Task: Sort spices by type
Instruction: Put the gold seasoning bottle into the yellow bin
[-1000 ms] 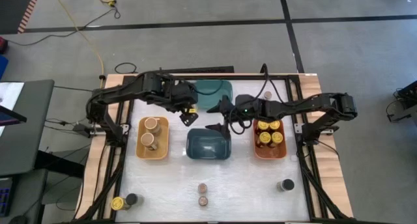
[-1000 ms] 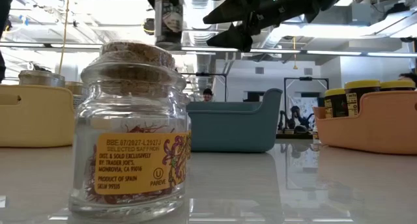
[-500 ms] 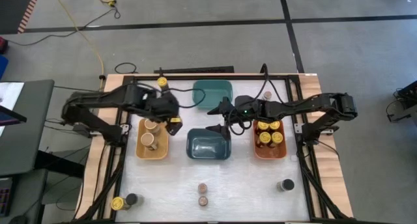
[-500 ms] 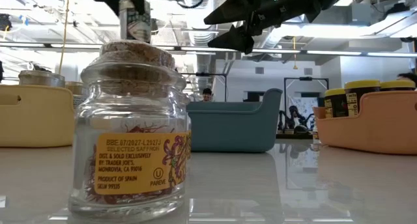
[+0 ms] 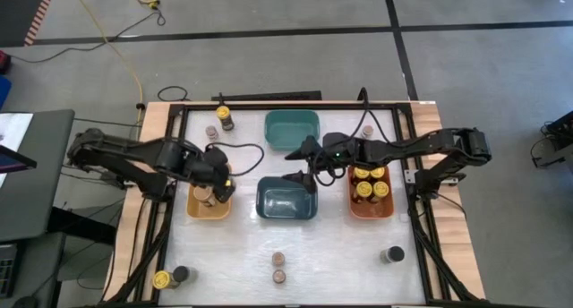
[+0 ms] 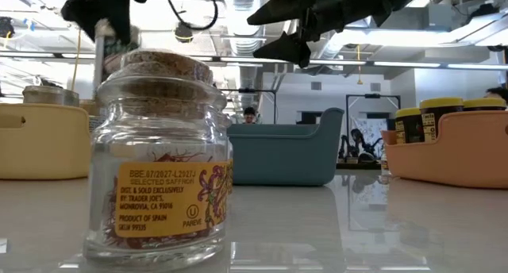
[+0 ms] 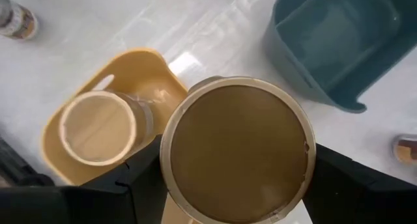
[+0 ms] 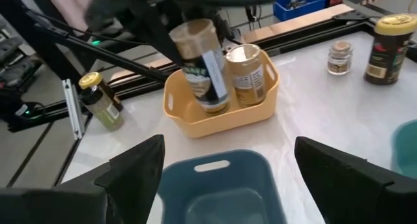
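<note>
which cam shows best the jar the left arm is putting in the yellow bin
The right wrist view: the tan-topped jar shows tilted over the yellow bin. The left wrist view shows only its top, the high view hides it, the low view blurs it.

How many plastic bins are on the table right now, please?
4: a yellow bin on the left, a dark-blue bin at centre, a teal bin behind it, an orange bin on the right.

Grey floor (image 5: 269,12) with dark lines; bright ceiling lights (image 6: 444,36).
</note>
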Robot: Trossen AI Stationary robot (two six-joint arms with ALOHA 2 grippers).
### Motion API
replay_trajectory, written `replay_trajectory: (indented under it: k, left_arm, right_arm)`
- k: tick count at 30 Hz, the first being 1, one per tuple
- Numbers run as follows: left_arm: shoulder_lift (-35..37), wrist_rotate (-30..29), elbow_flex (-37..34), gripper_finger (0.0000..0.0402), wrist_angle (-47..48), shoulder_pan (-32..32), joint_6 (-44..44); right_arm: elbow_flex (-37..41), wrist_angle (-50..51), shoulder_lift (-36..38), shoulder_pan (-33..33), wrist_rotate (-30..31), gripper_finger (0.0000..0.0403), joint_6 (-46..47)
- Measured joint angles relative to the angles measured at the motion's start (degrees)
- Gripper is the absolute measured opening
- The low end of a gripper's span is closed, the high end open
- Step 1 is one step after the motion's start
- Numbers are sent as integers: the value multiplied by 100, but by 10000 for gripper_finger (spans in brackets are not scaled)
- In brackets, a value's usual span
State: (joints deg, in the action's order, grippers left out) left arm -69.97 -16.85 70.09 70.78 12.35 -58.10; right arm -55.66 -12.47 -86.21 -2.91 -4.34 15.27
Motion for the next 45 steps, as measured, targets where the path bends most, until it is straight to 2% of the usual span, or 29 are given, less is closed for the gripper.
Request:
replay_trajectory:
  k: [12, 18, 26, 35, 45]
  left_arm:
    - [18, -54, -980, 273, -532, 126, -223]
    - [24, -63, -1030, 274, -630, 148, -243]
    - [465, -21, -1048, 274, -596, 187, -432]
    - [726, -314, -1051, 274, -151, 454, -911]
    - [737, -346, -1443, 274, -631, 552, -1142]
  right_arm:
    - [0, 0, 0, 187, 0, 368, -8]
    - [0, 0, 0, 276, 0, 368, -11]
    - [0, 2, 0, 329, 0, 368, -15]
    - [0, 2, 0, 329, 1, 368, -26]
    - [0, 0, 0, 329, 1, 368, -24]
